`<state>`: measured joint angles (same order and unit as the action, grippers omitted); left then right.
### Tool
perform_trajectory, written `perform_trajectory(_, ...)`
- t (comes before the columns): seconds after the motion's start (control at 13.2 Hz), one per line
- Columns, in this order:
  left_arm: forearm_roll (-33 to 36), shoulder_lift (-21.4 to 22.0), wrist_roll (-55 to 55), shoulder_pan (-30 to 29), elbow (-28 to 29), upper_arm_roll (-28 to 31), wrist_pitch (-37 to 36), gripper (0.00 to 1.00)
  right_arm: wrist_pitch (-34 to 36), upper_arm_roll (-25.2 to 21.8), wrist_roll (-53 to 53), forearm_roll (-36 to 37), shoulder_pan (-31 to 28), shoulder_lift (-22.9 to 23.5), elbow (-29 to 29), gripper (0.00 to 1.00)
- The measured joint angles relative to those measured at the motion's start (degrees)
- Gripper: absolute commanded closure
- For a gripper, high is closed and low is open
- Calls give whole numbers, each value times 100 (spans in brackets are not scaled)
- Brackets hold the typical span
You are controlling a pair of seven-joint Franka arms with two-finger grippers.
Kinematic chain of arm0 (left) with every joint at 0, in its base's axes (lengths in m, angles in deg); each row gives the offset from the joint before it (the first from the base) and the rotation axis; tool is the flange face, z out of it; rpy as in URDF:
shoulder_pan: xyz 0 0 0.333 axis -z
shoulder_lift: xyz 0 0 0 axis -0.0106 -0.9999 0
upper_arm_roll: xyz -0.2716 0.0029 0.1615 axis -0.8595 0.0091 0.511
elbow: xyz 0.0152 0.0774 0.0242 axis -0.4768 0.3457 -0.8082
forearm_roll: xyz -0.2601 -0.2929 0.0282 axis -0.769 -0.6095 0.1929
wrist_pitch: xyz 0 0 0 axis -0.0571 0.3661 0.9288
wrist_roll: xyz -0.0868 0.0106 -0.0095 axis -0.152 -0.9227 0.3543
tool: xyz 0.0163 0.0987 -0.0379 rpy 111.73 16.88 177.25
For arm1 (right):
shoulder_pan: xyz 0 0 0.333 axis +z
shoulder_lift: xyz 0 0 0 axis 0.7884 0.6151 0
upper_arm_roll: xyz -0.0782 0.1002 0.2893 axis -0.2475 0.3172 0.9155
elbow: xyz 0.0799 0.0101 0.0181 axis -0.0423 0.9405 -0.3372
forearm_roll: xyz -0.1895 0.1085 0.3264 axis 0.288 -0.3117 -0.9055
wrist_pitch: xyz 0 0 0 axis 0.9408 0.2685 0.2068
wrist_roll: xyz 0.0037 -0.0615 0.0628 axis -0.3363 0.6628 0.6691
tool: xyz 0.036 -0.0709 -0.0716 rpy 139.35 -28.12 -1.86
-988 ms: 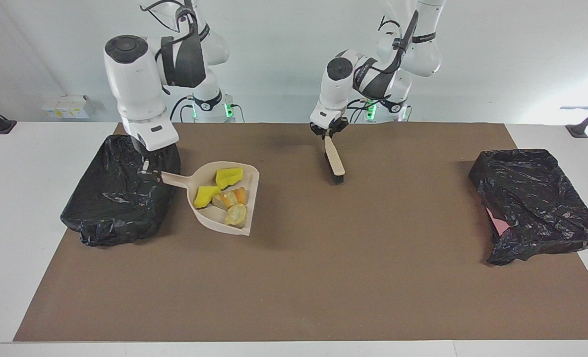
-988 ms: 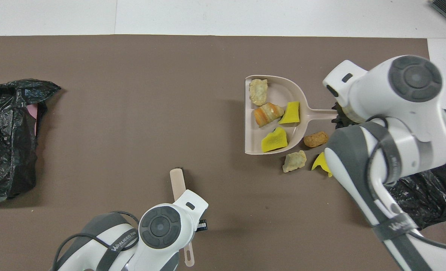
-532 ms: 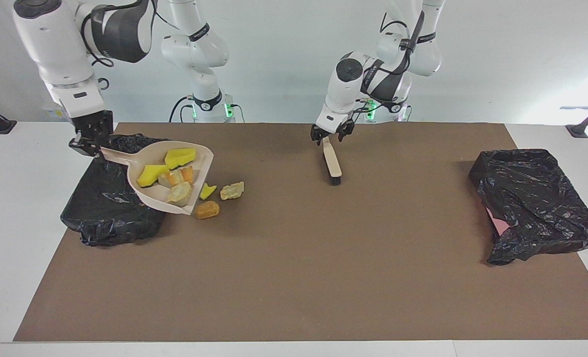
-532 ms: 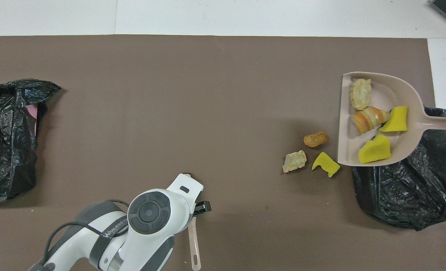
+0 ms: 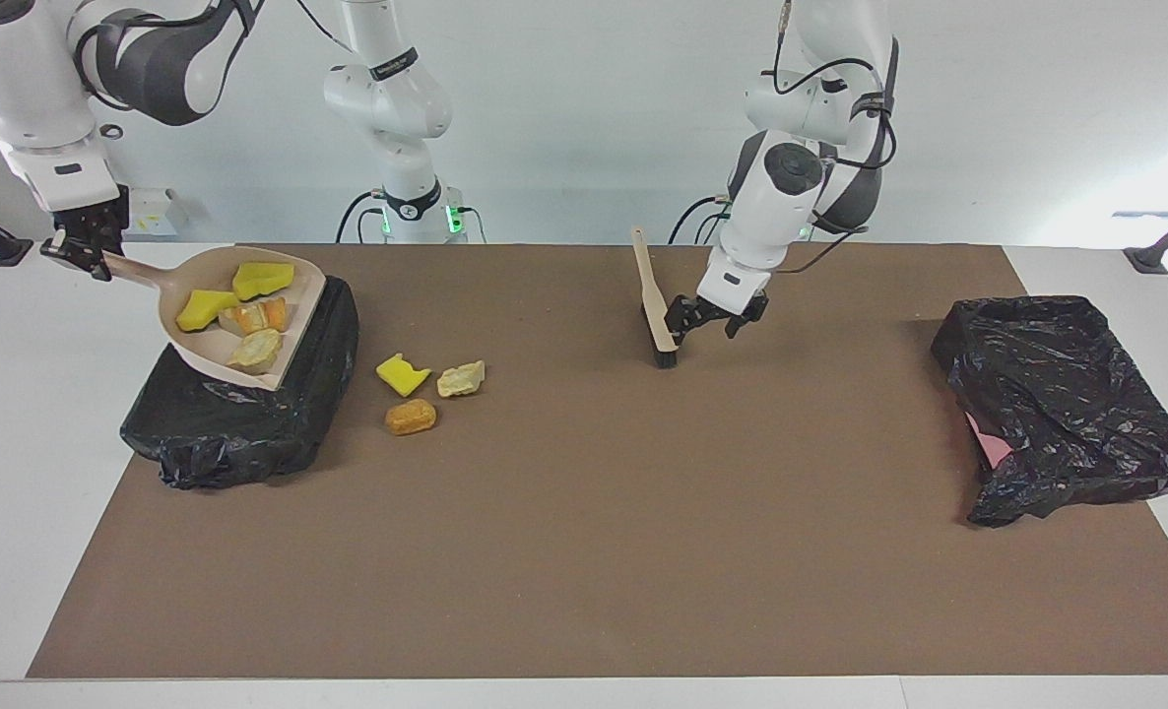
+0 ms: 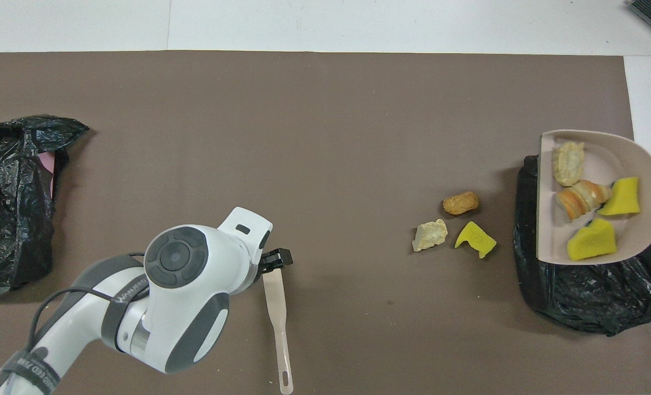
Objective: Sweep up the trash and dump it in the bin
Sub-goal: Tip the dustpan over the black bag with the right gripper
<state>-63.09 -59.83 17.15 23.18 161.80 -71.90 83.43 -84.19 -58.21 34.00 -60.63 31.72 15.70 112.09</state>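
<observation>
My right gripper (image 5: 80, 251) is shut on the handle of the beige dustpan (image 5: 212, 261), holding it over the black bin bag (image 5: 229, 433). In the pan lie two yellow foam chunks (image 5: 261, 279) and two bread-like pieces (image 5: 254, 347). Three trash pieces lie on the mat beside the bag: a yellow one (image 5: 402, 374), a pale one (image 5: 461, 378) and an orange-brown one (image 5: 411, 417). My left gripper (image 5: 710, 323) is open, well above the mat near the head of the brush (image 5: 655, 295), whose bristles rest on the mat. In the overhead view the right gripper is out of frame.
A second black bag (image 5: 1057, 394) lies at the left arm's end of the mat. In the overhead view, the dustpan (image 6: 605, 151) covers part of the bin bag (image 6: 583, 296), and the brush (image 6: 279, 312) lies near the robots' edge.
My right gripper carried the already lifted dustpan over the bin bag; three pieces stayed on the mat. My left gripper left the brush handle and moved near its head.
</observation>
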Motion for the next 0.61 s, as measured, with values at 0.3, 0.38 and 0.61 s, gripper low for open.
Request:
perform_trajectory(0.3,145,6,-1469,-771,-692,11,-646,0,-288,73,-1159,1402,133,-339,640,100)
perform_trajectory(0.38,185,8,-1749,-949,-878,12,-817,0,-288,89,-1394,1646,190,-370,743,100)
perform_trajectory(0.61,491,15,-2605,-1437,-1380,19,-1498,0,-201,110,-1832,2337,364,-400,857,100)
